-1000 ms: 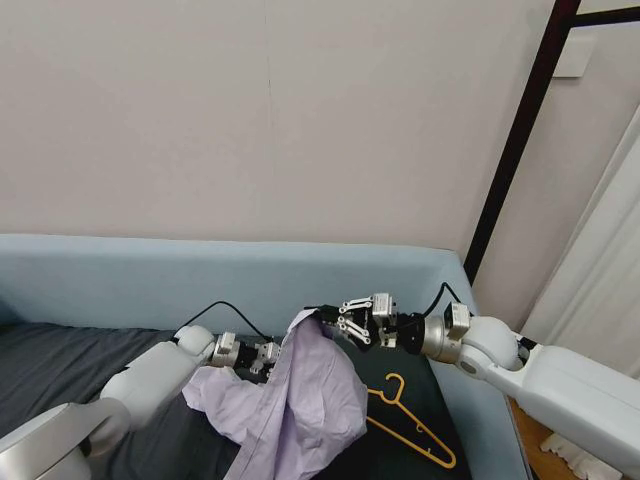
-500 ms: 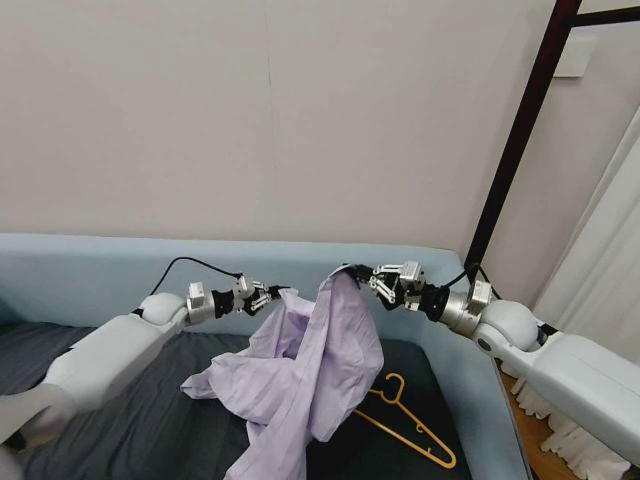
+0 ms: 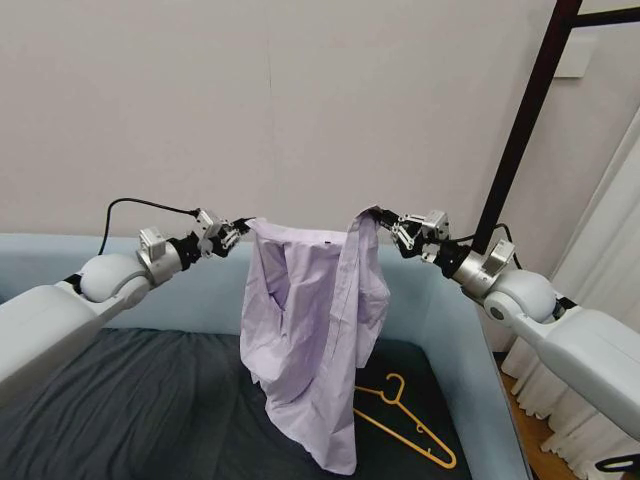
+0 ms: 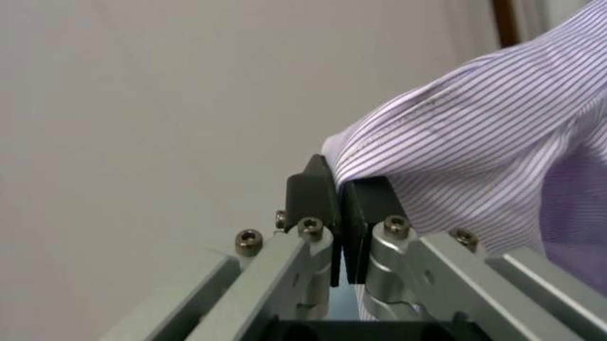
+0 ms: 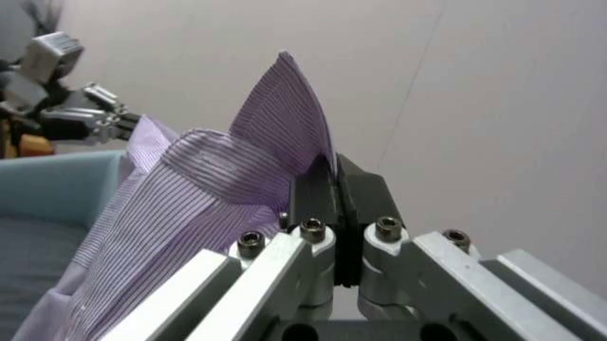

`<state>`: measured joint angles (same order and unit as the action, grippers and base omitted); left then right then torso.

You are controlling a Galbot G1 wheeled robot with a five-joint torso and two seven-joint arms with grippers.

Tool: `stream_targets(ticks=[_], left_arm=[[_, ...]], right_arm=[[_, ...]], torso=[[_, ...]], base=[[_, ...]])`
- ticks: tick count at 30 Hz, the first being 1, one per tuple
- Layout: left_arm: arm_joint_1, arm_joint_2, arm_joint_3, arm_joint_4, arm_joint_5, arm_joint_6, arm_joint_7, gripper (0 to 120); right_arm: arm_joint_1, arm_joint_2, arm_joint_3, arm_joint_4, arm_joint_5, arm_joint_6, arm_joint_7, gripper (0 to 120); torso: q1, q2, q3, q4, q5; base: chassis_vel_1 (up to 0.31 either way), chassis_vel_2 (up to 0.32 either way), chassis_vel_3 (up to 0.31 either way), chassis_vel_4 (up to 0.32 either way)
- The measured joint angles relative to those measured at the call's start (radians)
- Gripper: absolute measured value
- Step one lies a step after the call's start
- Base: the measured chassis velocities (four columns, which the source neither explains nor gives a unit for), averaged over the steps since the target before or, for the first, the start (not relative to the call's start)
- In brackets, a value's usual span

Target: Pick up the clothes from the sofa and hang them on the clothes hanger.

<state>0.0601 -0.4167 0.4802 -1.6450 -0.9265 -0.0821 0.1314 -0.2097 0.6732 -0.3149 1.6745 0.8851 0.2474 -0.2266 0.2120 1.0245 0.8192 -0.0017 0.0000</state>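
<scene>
While left fingers (image 4: 309,193), right fingers (image 5: 364,193) clamp shirt (image 3: 310,330), closed

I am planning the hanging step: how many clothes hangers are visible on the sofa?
1. The yellow hanger lies on the dark sofa cushion, beside the hem of the striped shirt that the left gripper and right gripper hold up. The shirt could hide another.

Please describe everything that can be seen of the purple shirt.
The shirt is pale lilac with fine stripes and looks like thin woven cloth. It hangs in the air above the sofa, its top edge stretched between two grippers: the left gripper is shut on one end, the right gripper on the other. The cloth falls in loose folds. Its lowest tip hangs near the hanger; whether it touches the seat cannot be told.
</scene>
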Motion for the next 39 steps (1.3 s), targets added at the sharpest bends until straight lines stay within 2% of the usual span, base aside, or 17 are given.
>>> stream_targets(ticks=[4,5,7,8,9,11,14,21,25,28,29,31,35,36,39], left_arm=[[0.089,0.096,-0.127,-0.162,-0.065,0.116,-0.138,0],[0.089,0.096,-0.127,-0.162,-0.065,0.116,-0.138,0],[0.198,0.160,-0.287,-0.255,-0.088,0.161,-0.191,0],[0.237,0.189,-0.330,-0.295,-0.097,0.184,-0.218,0],[0.237,0.189,-0.330,-0.295,-0.097,0.184,-0.218,0],[0.293,0.261,-0.386,-0.371,-0.113,0.214,-0.281,0],[0.318,0.344,-0.422,-0.475,-0.147,0.258,-0.391,0],[0.299,0.382,-0.432,-0.589,-0.180,0.333,-0.520,0],[0.280,0.371,-0.432,-0.647,-0.228,0.376,-0.592,0],[0.276,0.340,-0.430,-0.680,-0.267,0.426,-0.658,0],[0.296,0.312,-0.428,-0.684,-0.264,0.442,-0.690,0],[0.314,0.292,-0.428,-0.678,-0.253,0.445,-0.704,0],[0.402,0.202,-0.424,-0.611,-0.221,0.466,-0.759,0],[0.402,0.202,-0.424,-0.611,-0.221,0.466,-0.759,0],[0.488,0.110,-0.417,-0.538,-0.148,0.469,-0.769,0]], right_arm=[[0.024,0.008,0.000,0.054,0.034,-0.052,0.096,0],[0.024,0.008,0.000,0.054,0.034,-0.052,0.096,0],[0.042,0.017,-0.006,0.081,0.051,-0.073,0.128,0],[0.047,0.017,-0.006,0.097,0.059,-0.081,0.141,0],[0.047,0.017,-0.006,0.097,0.059,-0.081,0.141,0],[0.049,0.014,-0.002,0.138,0.075,-0.099,0.157,0],[0.047,-0.003,0.018,0.214,0.100,-0.119,0.175,0],[0.020,-0.045,0.054,0.298,0.109,-0.135,0.189,0],[0.006,-0.058,0.084,0.312,0.113,-0.149,0.207,0],[-0.010,-0.070,0.109,0.320,0.130,-0.168,0.221,0],[-0.025,-0.079,0.120,0.330,0.147,-0.183,0.230,0],[-0.034,-0.082,0.123,0.337,0.157,-0.194,0.238,0],[-0.079,-0.066,0.104,0.352,0.187,-0.244,0.286,0],[-0.079,-0.066,0.104,0.352,0.187,-0.244,0.286,0],[-0.108,-0.012,0.043,0.303,0.171,-0.246,0.301,0]], torso=[[0.000,0.000,0.000,-0.0002,-0.0007],[0.000,0.000,0.000,-0.0002,-0.0007],[0.000,0.000,0.000,0.0003,0.0003],[0.000,0.000,0.000,0.0005,0.0002],[0.000,0.000,0.000,0.0005,0.0002],[0.000,0.000,0.000,0.0008,-0.0008],[0.000,0.000,0.000,0.0001,0.0000],[0.000,0.000,0.000,-0.0002,-0.0001],[0.000,0.000,0.000,0.0002,0.0000],[0.000,0.000,0.000,0.0001,-0.0001],[0.000,0.000,0.000,0.0000,0.0002],[0.000,0.000,0.000,-0.0001,0.0001],[0.000,0.000,0.000,-0.0001,-0.0001],[0.000,0.000,0.000,-0.0001,-0.0001],[0.000,0.000,0.000,0.0002,0.0000]], base=[[0.000,0.000,0.000,0.000],[0.000,0.000,0.000,0.000],[0.000,0.000,0.000,0.000],[0.000,0.000,0.000,0.000],[0.000,0.000,0.000,0.000],[0.000,0.000,0.000,0.000],[0.000,0.000,0.000,0.000],[0.000,0.000,0.000,0.000],[0.000,0.000,0.000,0.000],[0.000,0.000,0.000,0.000],[0.000,0.000,0.000,0.000],[0.000,0.000,0.000,0.000],[0.000,0.000,0.000,0.000],[0.000,0.000,0.000,0.000],[0.000,0.000,0.000,0.000]])
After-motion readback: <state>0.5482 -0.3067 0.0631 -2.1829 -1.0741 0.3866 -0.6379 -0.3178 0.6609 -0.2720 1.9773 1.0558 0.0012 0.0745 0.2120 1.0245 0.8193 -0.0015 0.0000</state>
